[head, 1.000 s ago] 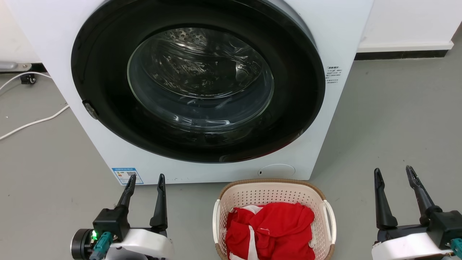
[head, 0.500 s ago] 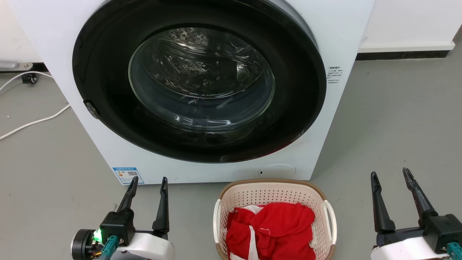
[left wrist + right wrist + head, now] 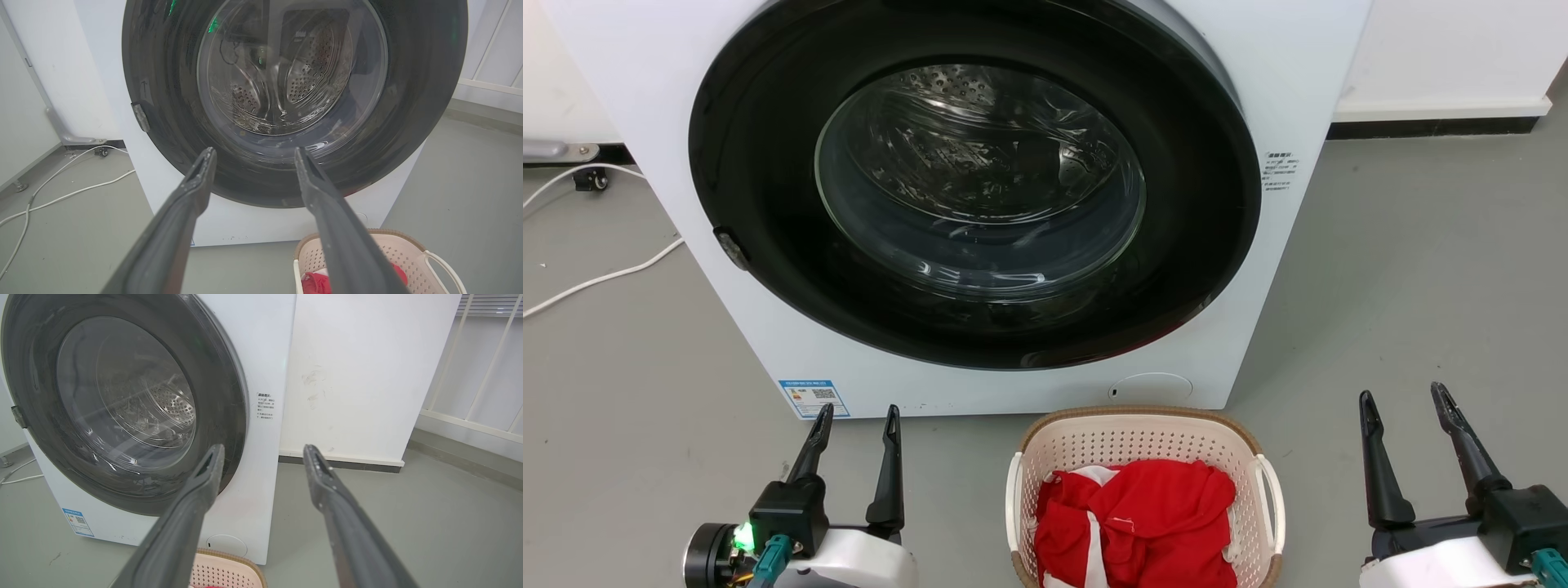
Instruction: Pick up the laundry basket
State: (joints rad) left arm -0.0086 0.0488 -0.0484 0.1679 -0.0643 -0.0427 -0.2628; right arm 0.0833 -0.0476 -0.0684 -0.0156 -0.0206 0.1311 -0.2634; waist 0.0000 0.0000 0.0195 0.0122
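Note:
The laundry basket (image 3: 1143,441) is cream perforated plastic with a brown woven-look rim and white side handles. It stands on the grey floor just in front of the washing machine, with red and white clothes (image 3: 1135,523) heaped inside. Its corner also appears in the left wrist view as the laundry basket (image 3: 404,253) and in the right wrist view as the laundry basket (image 3: 229,571). My left gripper (image 3: 858,412) hovers open to the basket's left, apart from it. Open too, my right gripper (image 3: 1403,396) stands off to the basket's right. Both are empty.
A white front-loading washing machine (image 3: 980,204) with a shut dark round door rises right behind the basket. White cables (image 3: 596,278) trail over the floor at the left. A white wall with dark skirting (image 3: 1429,124) lies behind at the right, with open grey floor before it.
Both grippers have stayed almost where they were. The basket has stayed where it was.

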